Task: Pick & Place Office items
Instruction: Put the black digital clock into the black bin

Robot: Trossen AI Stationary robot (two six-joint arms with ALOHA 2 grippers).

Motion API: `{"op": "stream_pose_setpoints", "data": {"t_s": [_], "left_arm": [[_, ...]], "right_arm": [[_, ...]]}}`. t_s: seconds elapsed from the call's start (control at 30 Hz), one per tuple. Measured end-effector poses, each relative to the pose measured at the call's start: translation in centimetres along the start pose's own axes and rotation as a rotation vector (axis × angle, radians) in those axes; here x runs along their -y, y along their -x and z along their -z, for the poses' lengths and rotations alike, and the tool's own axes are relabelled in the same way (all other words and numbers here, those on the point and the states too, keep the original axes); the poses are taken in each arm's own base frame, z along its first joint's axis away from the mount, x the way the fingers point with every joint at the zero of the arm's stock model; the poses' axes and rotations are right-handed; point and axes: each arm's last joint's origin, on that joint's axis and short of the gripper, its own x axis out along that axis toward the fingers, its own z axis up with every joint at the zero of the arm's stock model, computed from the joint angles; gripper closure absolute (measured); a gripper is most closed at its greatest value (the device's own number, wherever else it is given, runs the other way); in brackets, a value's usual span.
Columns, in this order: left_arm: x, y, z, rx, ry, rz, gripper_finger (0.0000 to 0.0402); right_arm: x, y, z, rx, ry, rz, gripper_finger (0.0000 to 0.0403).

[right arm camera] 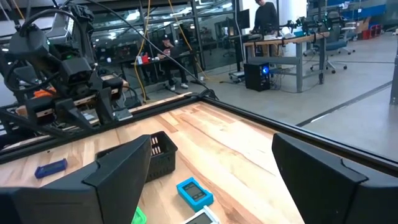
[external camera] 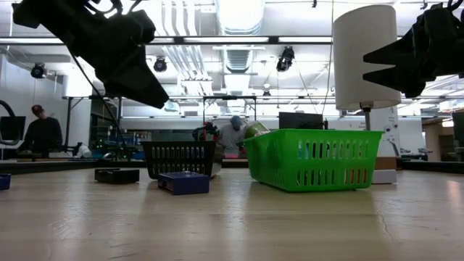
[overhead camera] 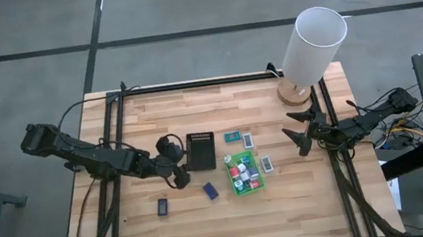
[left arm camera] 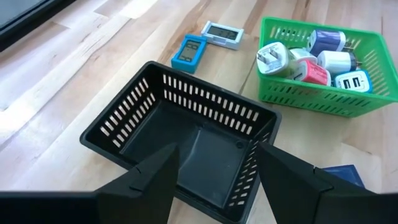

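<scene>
The green tray (overhead camera: 242,173) near the table's middle holds several small office items, white, pink, purple and blue (left arm camera: 314,59). The black ribbed tray (overhead camera: 200,152) to its left has nothing inside (left arm camera: 199,146). Loose on the wood lie a teal piece (overhead camera: 232,137), two white packets (overhead camera: 247,140) (overhead camera: 266,163), a dark blue piece (overhead camera: 210,190) and a black piece (overhead camera: 163,208). My left gripper (overhead camera: 178,175) hovers open just left of the black tray, tilted down toward it (left arm camera: 214,186). My right gripper (overhead camera: 299,140) waits open at the right, raised and level.
A white-shaded lamp (overhead camera: 312,45) on a wooden base stands at the table's far right corner, behind my right arm. Bare wood lies along the near edge and in the far left part of the table. People work at benches in the room behind.
</scene>
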Motion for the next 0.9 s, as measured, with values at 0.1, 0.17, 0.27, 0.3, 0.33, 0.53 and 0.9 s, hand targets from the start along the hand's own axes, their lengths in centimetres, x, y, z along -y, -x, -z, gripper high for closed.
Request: {"op": "stream_pose_setpoints", "data": {"t_s": [0.1,0.17,0.27,0.3,0.33,0.53,0.9], "left_arm": [[-0.06,0.00,-0.02,0.010,-0.001,-0.021,0.0181],[-0.14,0.00,-0.02,0.018,-0.002,-0.043,0.0181],[-0.27,0.01,0.09,0.015,-0.011,-0.068,0.0181],[-0.31,0.01,0.16,0.009,-0.015,-0.072,0.0181],[-0.36,0.01,0.25,0.002,-0.021,-0.077,0.0181],[-0.52,0.02,0.52,-0.023,-0.040,-0.092,0.0181],[-0.71,0.04,0.43,0.001,-0.141,-0.156,0.0181]], "right_arm": [[0.00,0.00,0.01,0.000,0.000,0.000,0.0072],[0.00,0.00,0.01,0.000,0.000,0.000,0.0069],[0.00,0.00,0.01,0.000,0.000,0.000,0.0067],[0.00,0.00,0.01,0.000,0.000,0.000,0.0066],[0.00,0.00,0.01,0.000,0.000,0.000,0.0067],[0.00,0.00,0.01,0.000,0.000,0.000,0.0074],[0.00,0.00,0.01,0.000,0.000,0.000,0.0076]]}}
